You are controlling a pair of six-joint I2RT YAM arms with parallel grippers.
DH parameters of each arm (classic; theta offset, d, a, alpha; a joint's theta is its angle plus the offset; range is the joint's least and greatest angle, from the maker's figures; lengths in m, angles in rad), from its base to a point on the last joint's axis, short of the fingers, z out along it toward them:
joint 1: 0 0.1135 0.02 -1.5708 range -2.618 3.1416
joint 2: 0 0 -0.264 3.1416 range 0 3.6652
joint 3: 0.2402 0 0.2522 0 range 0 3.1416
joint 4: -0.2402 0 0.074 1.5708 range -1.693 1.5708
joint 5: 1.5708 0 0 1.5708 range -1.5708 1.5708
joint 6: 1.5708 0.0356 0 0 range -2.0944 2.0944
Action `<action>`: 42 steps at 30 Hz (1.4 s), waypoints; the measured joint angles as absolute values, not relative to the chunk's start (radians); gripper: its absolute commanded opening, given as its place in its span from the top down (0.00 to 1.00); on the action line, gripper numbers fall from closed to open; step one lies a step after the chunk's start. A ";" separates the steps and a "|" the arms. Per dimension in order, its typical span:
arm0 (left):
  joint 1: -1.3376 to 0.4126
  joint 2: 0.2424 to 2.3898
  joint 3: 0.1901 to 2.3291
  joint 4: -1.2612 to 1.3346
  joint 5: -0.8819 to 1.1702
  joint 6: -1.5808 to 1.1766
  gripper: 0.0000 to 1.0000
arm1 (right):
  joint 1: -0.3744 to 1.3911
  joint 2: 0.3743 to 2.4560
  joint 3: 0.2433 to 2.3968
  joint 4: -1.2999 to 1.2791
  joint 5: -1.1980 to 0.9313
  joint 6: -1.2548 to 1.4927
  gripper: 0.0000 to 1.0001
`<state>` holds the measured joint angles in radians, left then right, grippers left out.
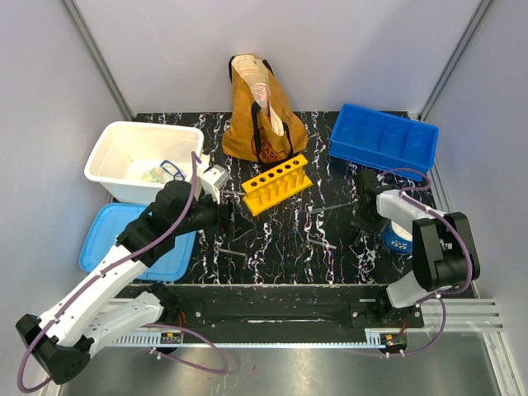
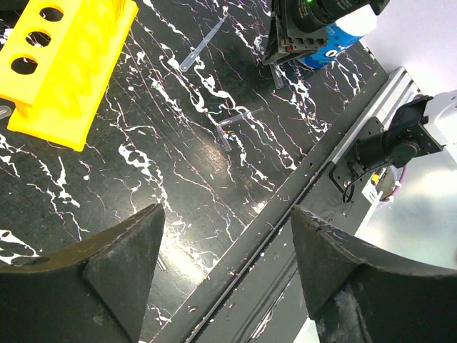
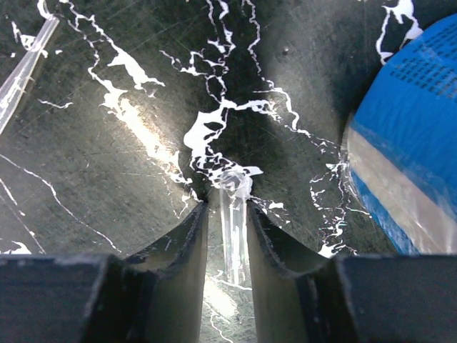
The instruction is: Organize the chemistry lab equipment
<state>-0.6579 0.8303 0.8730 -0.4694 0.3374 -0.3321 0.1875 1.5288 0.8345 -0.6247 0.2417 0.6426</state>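
The yellow six-hole rack point(image 1: 277, 183) point(image 2: 64, 64) stands mid-table in front of the tote bag. Thin loose tubes lie on the black marbled table: one tube point(image 1: 330, 206) point(image 2: 203, 46) right of the rack and another tube point(image 1: 322, 243) point(image 2: 239, 118) nearer the front. My right gripper point(image 1: 363, 219) point(image 3: 227, 204) is down at the table on the right, its jaws closing on a clear tube point(image 3: 234, 221) whose end touches the tabletop. My left gripper point(image 1: 223, 214) point(image 2: 225, 211) hovers left of the rack, open, with nothing between its fingers.
A mustard-brown tote bag point(image 1: 262, 115) stands at the back. A blue compartment tray point(image 1: 384, 139) sits back right and a white bin point(image 1: 144, 157) back left, with a blue lid point(image 1: 136, 239) in front of it. A blue-and-white roll point(image 1: 400, 238) point(image 3: 407, 143) lies right beside the right gripper.
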 measured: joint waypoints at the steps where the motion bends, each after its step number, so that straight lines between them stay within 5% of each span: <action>1: -0.658 0.830 0.873 -0.470 0.337 -0.332 0.25 | 0.187 1.538 0.832 -0.616 0.241 0.643 0.70; 11: -0.658 0.818 0.854 -0.463 0.341 -0.366 0.26 | 0.187 1.539 0.831 -0.591 0.214 0.630 0.87; 20: -0.658 0.892 0.842 -0.405 0.423 -0.445 0.27 | 0.216 1.375 0.825 -0.573 0.092 0.614 0.87; 29: -0.658 1.117 0.883 -0.297 0.582 -0.541 0.30 | 0.466 1.164 0.917 -0.441 -0.084 0.690 0.87; 34: -0.658 1.171 0.898 -0.187 0.661 -0.596 0.42 | 0.553 1.120 0.917 -0.328 -0.152 0.772 0.87; 42: -0.659 1.266 0.917 -0.026 0.715 -0.675 0.44 | 0.628 1.113 0.916 -0.213 -0.203 0.861 0.87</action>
<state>-0.6590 1.2655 0.9169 -0.0257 0.7155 -0.6750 0.6281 1.1126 0.9165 -0.2134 -0.2031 0.8608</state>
